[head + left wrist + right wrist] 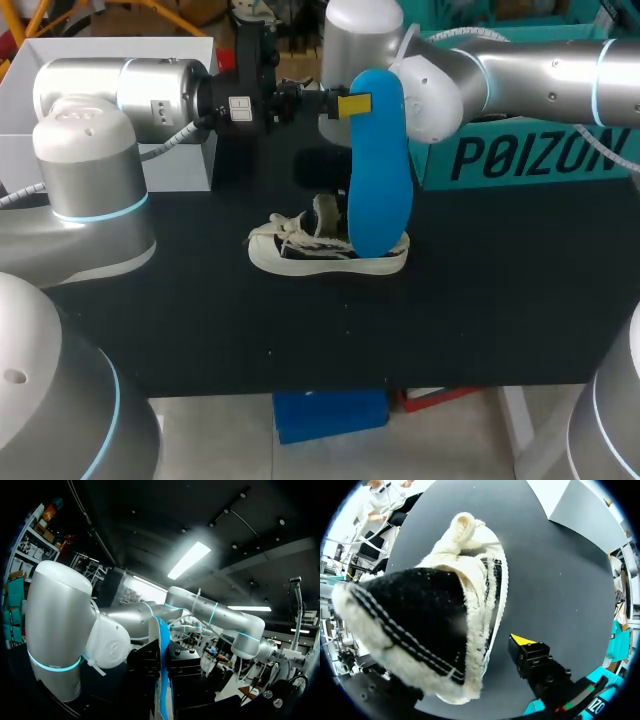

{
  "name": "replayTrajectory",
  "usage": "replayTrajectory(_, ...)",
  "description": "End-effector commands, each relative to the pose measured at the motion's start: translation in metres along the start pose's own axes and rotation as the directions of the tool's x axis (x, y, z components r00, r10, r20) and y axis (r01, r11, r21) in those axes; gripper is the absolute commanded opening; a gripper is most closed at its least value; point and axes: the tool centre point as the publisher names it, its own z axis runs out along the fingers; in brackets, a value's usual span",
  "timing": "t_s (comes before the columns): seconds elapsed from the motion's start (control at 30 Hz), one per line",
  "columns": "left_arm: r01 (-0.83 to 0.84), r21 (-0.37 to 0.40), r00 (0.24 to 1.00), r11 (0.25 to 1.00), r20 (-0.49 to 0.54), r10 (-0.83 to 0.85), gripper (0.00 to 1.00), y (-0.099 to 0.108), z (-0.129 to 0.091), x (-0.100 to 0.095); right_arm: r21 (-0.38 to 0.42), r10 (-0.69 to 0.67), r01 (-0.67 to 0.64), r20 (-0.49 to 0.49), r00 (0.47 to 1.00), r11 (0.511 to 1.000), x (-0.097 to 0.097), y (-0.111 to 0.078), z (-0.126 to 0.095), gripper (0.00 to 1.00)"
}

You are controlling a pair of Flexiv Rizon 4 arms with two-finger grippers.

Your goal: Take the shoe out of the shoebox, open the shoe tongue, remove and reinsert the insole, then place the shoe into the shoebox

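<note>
Left gripper clamps the blue insole by its end farthest from the shoe. I judge it light and bendy; a hold nearer mid-length would steady reinsertion.

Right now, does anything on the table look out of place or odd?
Only the blue insole: it is outside the shoe, hanging upright from the left gripper with its lower end by the shoe's opening. The shoe sits on the table, laces loose. Nothing looks spilled or damaged.
</note>
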Motion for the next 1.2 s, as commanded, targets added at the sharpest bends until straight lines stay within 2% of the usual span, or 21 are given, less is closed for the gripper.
replayTrajectory(0.03,-0.002,0.003,1.000,1.000,0.006,0.002,0.00,0.0011,0.0016,0.0005,0.003,0.001,-0.001,-0.008,1.000,1.000,-0.0044,0.0015,0.0017,0.00)
replayTrajectory(1.2,-0.002,0.003,1.000,1.000,0.006,0.002,0.00,0.0011,0.0016,0.0005,0.009,-0.010,0.010,-0.018,1.000,1.000,-0.0035,0.0019,-0.0002,0.00)
